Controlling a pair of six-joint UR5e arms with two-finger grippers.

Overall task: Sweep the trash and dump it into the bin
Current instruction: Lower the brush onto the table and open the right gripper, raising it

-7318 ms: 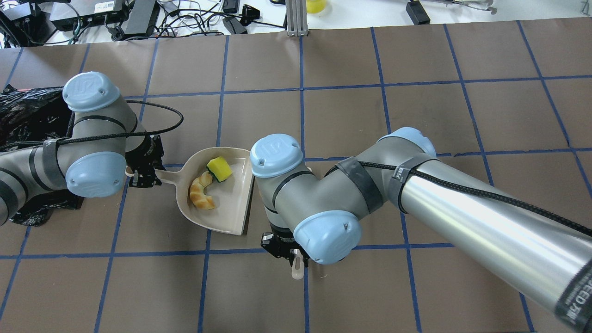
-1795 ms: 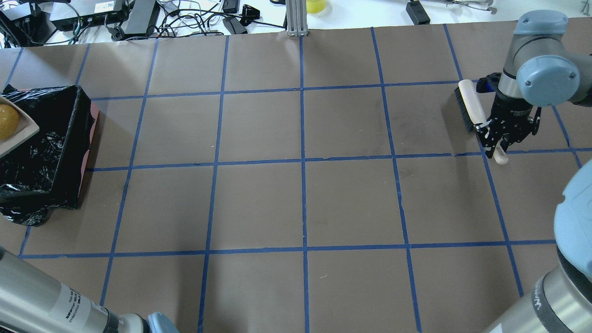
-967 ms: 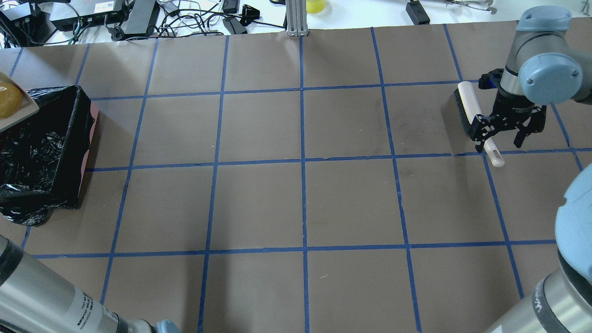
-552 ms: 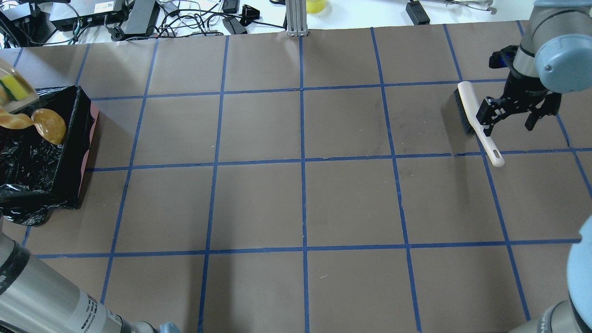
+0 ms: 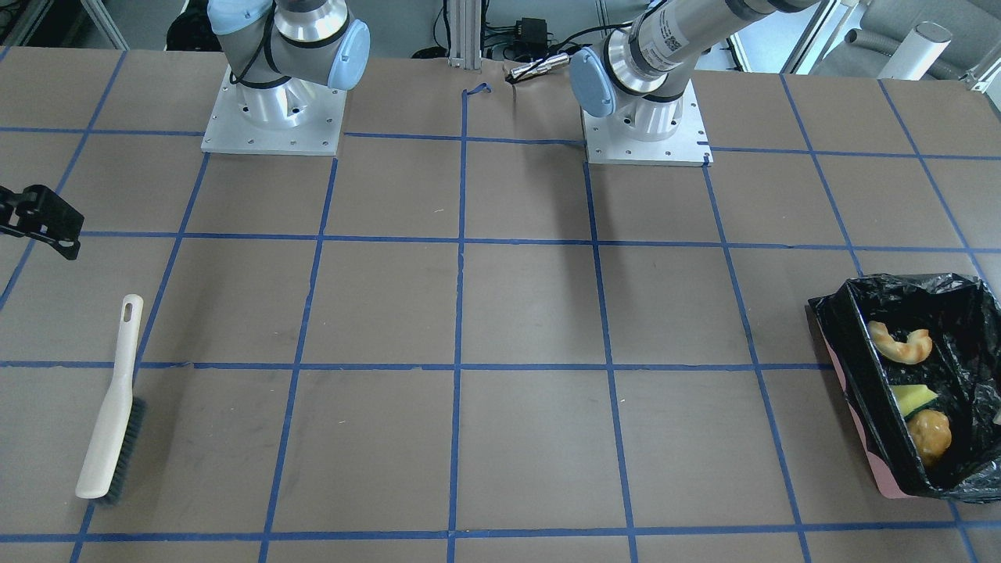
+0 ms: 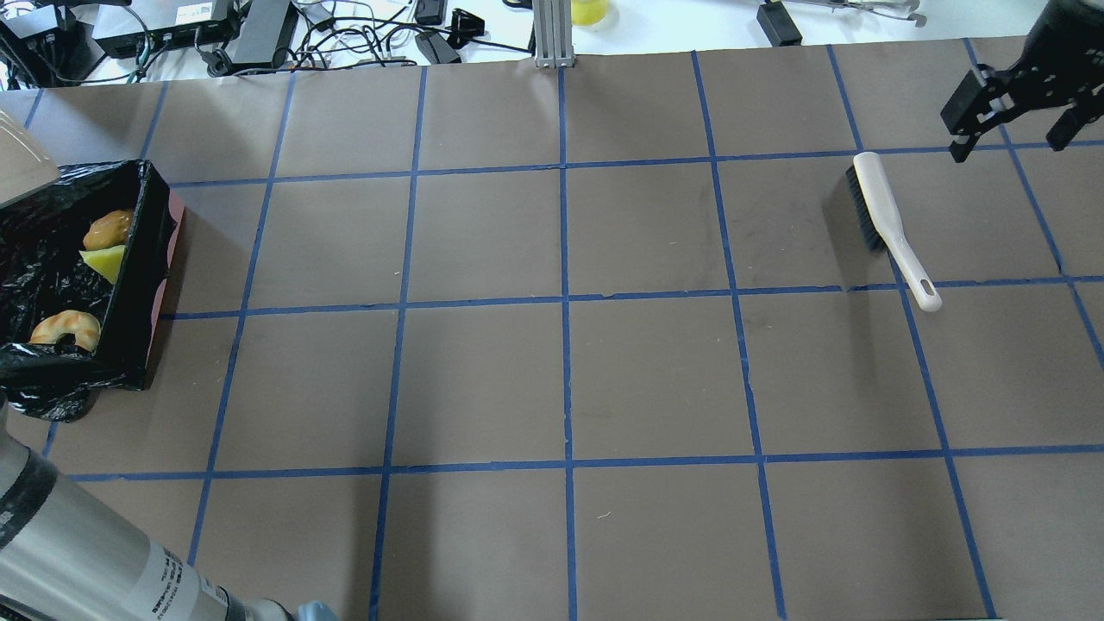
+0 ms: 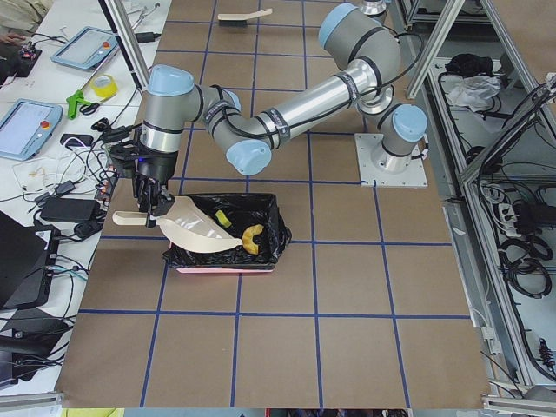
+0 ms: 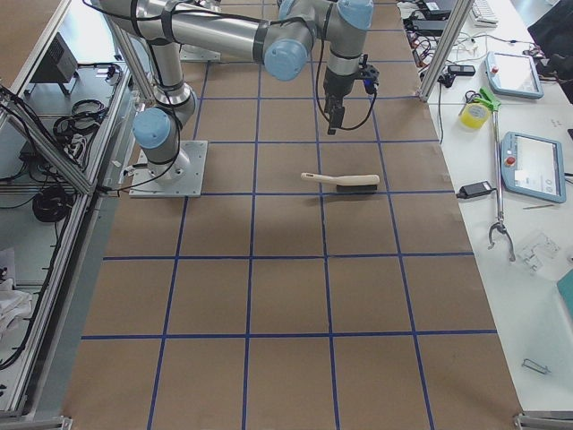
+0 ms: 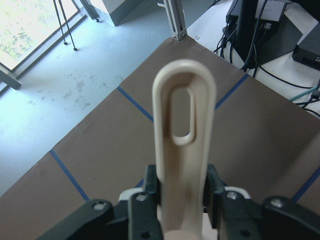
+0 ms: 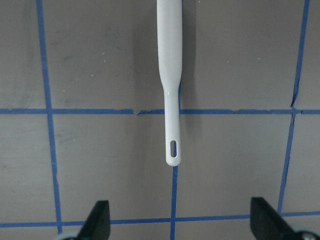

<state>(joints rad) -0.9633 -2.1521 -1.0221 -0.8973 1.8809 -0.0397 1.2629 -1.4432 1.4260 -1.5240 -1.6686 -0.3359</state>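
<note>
1. The trash was caught mid-fall from the dustpan (image 7: pixel 196 233) a moment ago. All of it now lies inside the bin (image 6: pixel 138 285).
2. In the bin, the potato-like piece (image 6: pixel 108 228) sits at the end far from the robot. The yellow-green sponge (image 6: pixel 105 261) is just beside it, and the croissant-like piece (image 6: pixel 65 328) lies apart at the near end.
3. The left gripper (image 9: pixel 182 187) still pinches the dustpan's handle, with a finger pressed to each side. The pan is tilted, mouth down over the bin. Only a corner of the pan shows overhead.
4. The right gripper (image 6: pixel 1007 142) has drawn further from the brush (image 6: pixel 888 228), toward the table's far right corner. Its fingers are spread wide and hold nothing.
5. The brush has not moved. It lies flat on the brown table (image 6: pixel 561 388), bristles to one side, with its handle end crossing a blue tape line.
</note>
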